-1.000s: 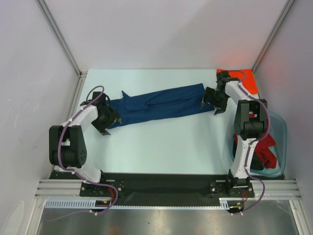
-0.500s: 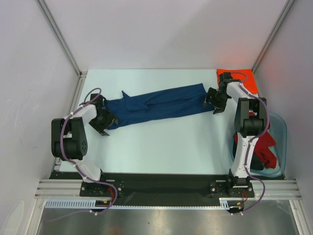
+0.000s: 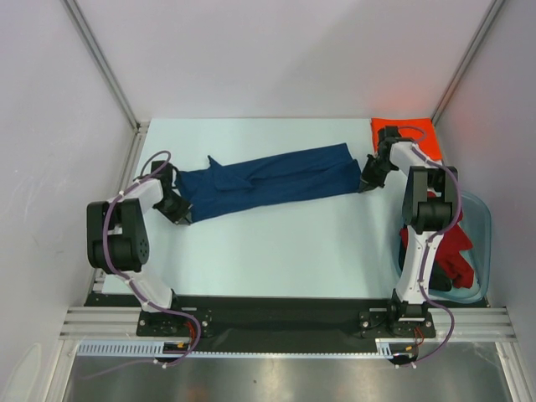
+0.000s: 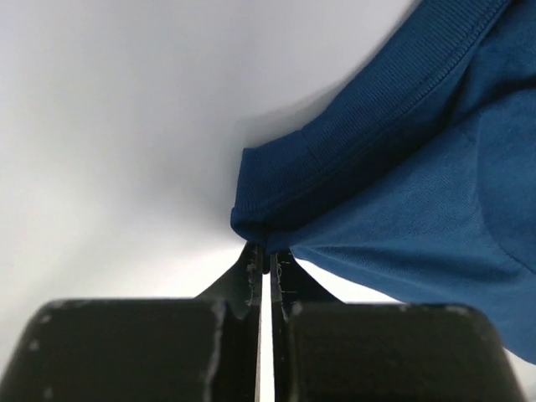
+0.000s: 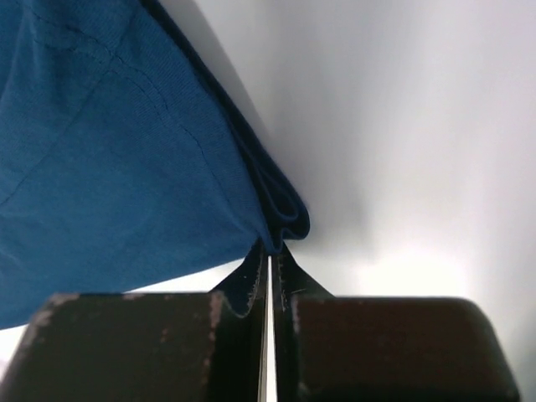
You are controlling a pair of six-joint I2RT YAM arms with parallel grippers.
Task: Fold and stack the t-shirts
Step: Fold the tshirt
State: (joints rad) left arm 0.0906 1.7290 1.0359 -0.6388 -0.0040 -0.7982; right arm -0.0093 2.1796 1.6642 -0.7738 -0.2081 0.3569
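The left gripper [image 4: 266,255] is clenched on the navy t-shirt [image 3: 268,180]. Its two fingertips meet on a folded corner of cloth just beside a ribbed band at the shirt's left end. The right gripper [image 5: 270,251] is clamped on the same shirt, pinching a doubled edge at the near corner of its right end. In both wrist views the cloth spreads away from the pinched point over the pale table [image 3: 276,251]. Whether those corners are raised off the surface cannot be told.

Between the two grips the navy t-shirt lies as a long, narrow strip, folded lengthwise and stretched from side to side. It slants, so its right end sits farther from the arm bases than its left end. A pointed flap of cloth sticks out from the far edge near the left end.

Just beyond the shirt's right end, past the right wrist, lies the orange t-shirt [image 3: 423,138]. To the right of the shirt and nearer the arm bases stands a clear bluish plastic tub [image 3: 481,218]. It holds a red t-shirt [image 3: 456,247] and a dark t-shirt [image 3: 440,276], partly hidden by the right arm.
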